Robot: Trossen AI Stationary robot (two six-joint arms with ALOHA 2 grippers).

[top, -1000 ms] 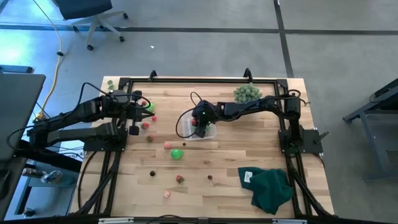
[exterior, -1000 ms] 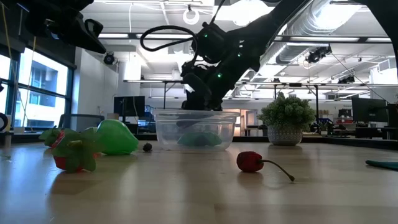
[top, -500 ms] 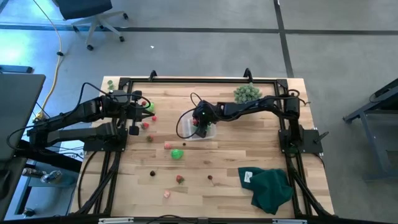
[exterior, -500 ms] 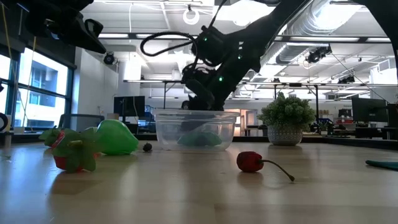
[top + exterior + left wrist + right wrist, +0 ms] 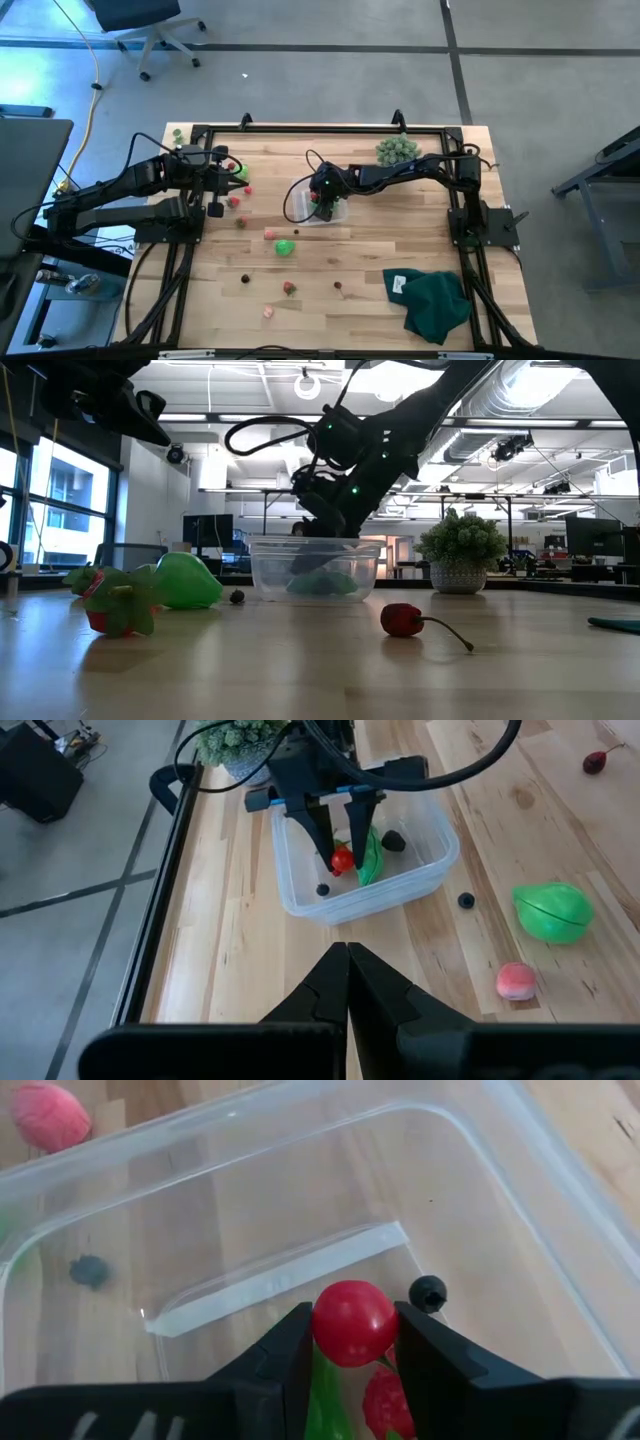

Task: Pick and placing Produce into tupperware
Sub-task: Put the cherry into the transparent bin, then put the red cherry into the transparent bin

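The tupperware (image 5: 300,205), a clear square tub, stands mid-table. My right gripper (image 5: 354,1342) reaches into it from the table's right side, shut on a small red ball of produce (image 5: 354,1322). A green elongated piece (image 5: 325,1380), a red piece (image 5: 388,1402) and a dark berry (image 5: 428,1293) lie on the tub's floor. More produce lies loose on the wood: a green ball (image 5: 285,247), a pink piece (image 5: 268,233) and a red one (image 5: 289,288). My left gripper (image 5: 347,965) hangs shut above the table's left side, holding nothing. My right gripper pinches the red ball (image 5: 342,860) by two opposite sides between its fingertips (image 5: 290,1342). The fingers slant down from the table's right side into the tupperware. The ball sits at their free ends, inside the tub's walls and above the pieces on its floor.
A spiky grey-green bushy ball (image 5: 397,150) stands at the far edge, right of the tub. A dark green cloth (image 5: 437,302) lies at the near right. A stemmed red piece (image 5: 402,620) and small dark berries (image 5: 466,901) lie near the tub. A black frame (image 5: 300,128) rims the table.
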